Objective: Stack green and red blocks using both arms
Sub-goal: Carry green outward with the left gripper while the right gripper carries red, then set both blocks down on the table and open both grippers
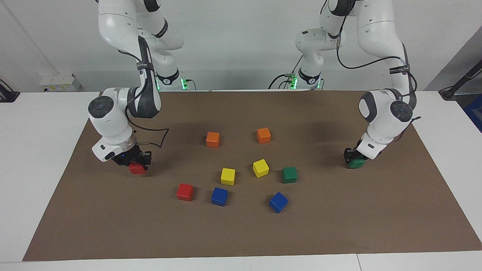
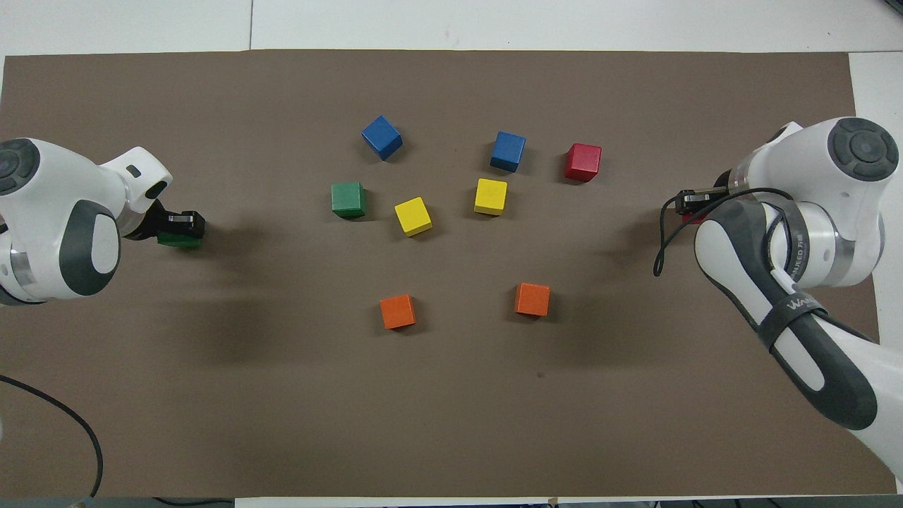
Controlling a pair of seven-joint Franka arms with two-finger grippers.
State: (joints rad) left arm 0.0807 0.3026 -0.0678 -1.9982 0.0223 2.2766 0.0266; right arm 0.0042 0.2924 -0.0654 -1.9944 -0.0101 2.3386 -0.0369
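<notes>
White arms (image 1: 124, 22), dark grey joints

Partial lettering "WAN" on the strap (image 2: 795, 308) of the right arm (image 2: 790, 282).

A white bench (image 1: 37, 158) carries a brown paper mat (image 1: 241, 233); a loose glossy red cube (image 1: 185, 192) sits at three o'clock from a loose green cube (image 1: 289, 174)

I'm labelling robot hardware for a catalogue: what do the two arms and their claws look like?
Both arms, left and right, are glossy white jointed tubes with round dark grey joint caps. A black cable runs along each, held by a dark strap with white lettering. Each ends in a small black two-finger claw, left and right. Green lights glow at the bases.
</notes>
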